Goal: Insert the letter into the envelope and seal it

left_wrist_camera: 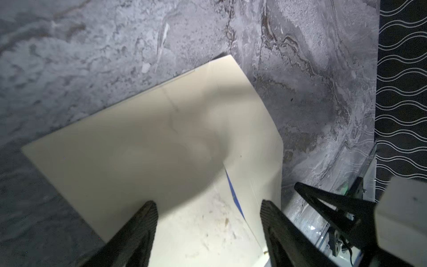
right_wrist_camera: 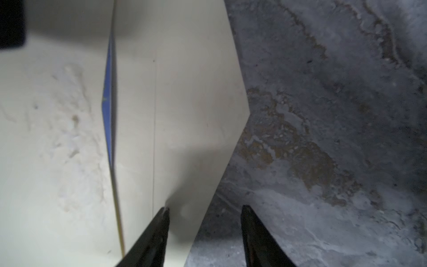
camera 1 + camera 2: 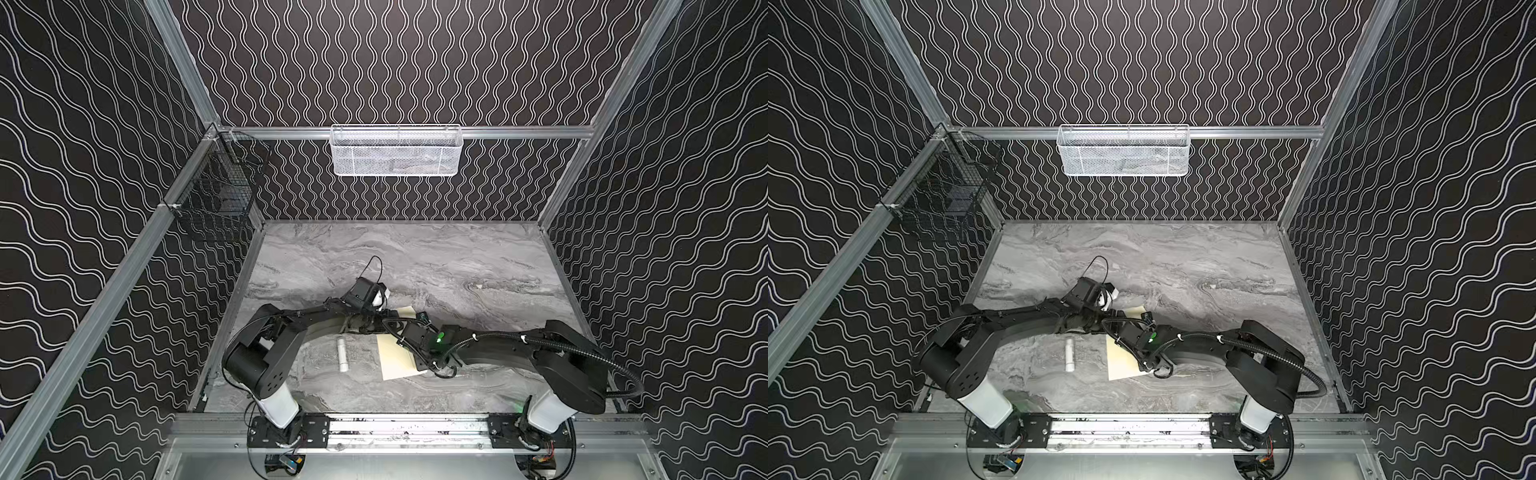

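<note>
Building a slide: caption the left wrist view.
Left gripper open over the envelope, blue edge of the letter peeking at its opening.

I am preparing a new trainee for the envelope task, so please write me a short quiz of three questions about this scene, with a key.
1. True or false: the letter lies wholly outside the envelope.
2. Where is the small white cylinder? A) on the envelope B) on the marble table, beside the envelope and apart from it C) inside the envelope
3. Fill in: the left end effector is ____ (open or shut).
Key: 1 false, only its blue edge shows at the envelope's mouth; 2 B; 3 open.
</note>
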Robot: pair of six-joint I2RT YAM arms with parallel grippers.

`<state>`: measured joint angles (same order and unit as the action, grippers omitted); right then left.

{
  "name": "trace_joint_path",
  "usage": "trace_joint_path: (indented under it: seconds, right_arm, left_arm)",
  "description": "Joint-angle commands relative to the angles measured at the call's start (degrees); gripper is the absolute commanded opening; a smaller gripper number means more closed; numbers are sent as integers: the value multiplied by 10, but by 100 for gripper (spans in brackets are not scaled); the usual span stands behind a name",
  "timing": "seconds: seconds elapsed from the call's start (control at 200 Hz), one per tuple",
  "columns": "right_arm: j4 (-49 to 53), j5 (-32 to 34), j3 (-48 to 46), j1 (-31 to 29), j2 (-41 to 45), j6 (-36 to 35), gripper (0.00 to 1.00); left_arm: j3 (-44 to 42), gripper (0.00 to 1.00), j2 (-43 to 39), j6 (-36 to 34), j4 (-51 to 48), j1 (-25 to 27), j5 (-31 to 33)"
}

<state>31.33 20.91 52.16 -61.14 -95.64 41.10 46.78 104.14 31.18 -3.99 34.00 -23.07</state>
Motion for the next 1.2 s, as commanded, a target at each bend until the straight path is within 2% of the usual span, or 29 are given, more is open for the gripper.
trace_joint_path:
  seconds: [0.0, 0.35, 0.616, 1.196]
  right_arm:
    - [2, 23, -1, 9, -1, 4, 53]
    - [-49, 12, -22, 68, 3, -45, 53]
    - [-95, -8, -29, 110, 5, -85, 53]
    - [-174, -66, -11, 161, -27, -138, 53]
  left_arm:
    - [-17, 75, -15, -6, 8, 0, -2]
    - [-49, 75, -50, -6, -25, 11, 6]
    - [-53, 76, -66, 6, -59, 39, 4]
    - [-45, 76, -70, 26, -98, 81, -3]
